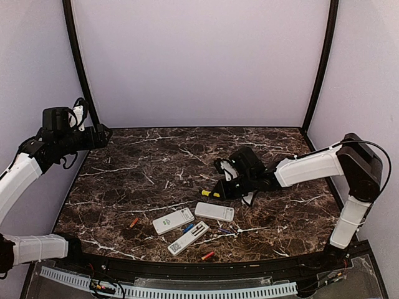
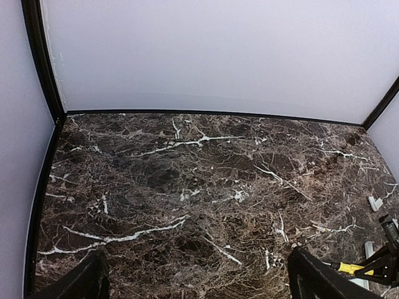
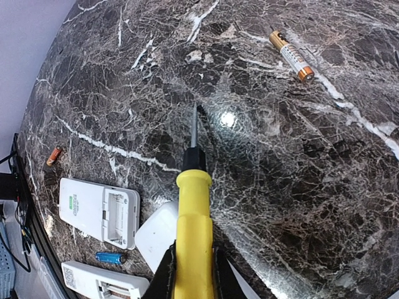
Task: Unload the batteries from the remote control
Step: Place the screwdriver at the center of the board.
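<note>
Three white remotes lie near the front edge: one [image 1: 173, 220] with its battery bay open and empty [image 3: 100, 212], one [image 1: 214, 212] partly under the screwdriver [image 3: 159, 237], and one [image 1: 188, 237] at the front. Loose batteries lie around them: red-orange ones [image 1: 133, 222] [image 1: 207, 255] [image 3: 54, 155], a blue one [image 1: 187, 228] [image 3: 110, 256], and an orange-tipped one [image 3: 290, 56] farther out. My right gripper [image 1: 227, 180] [image 3: 193, 261] is shut on a yellow-handled screwdriver [image 3: 193, 218], tip on the marble. My left gripper [image 1: 100, 134] [image 2: 199, 286] hangs open, high at the far left, holding nothing.
The dark marble table [image 1: 156, 156] is walled by pale panels with black corner posts [image 1: 81, 75]. A small white cover [image 2: 374, 203] lies by the right gripper. The screwdriver [image 2: 352, 268] shows at the right edge of the left wrist view.
</note>
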Available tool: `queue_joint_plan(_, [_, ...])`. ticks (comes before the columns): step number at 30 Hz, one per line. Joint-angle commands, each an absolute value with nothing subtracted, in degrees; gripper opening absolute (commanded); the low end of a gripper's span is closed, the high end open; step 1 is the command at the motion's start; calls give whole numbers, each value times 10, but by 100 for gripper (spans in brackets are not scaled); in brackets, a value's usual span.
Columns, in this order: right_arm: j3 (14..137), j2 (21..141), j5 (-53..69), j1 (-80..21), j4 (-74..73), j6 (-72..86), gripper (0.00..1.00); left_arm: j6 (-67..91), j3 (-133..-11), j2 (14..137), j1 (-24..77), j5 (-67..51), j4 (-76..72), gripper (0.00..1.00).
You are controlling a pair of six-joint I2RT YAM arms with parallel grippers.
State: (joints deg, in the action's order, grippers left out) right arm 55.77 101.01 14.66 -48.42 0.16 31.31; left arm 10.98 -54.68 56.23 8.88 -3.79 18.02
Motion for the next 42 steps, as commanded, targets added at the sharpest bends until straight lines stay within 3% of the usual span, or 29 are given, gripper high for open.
queue_joint_plan(1, [573,1020,148,-480,15,307,11,111,-538,552,86,-36,181,99])
queue_joint_plan(8, [575,1026,137,-480,13,308,37,109,-538,554,86,-34,182,99])
queue_joint_plan(29, [572,1001,97,-479,2,292,78,109,-540,554,86,-36,185,99])
queue_joint_plan(35, [560,946,58,-472,-36,294,98,183,-536,570,84,-22,176,99])
queue_joint_plan(42, [521,869,46,-392,-56,274,99,272,-430,598,72,-25,3,99])
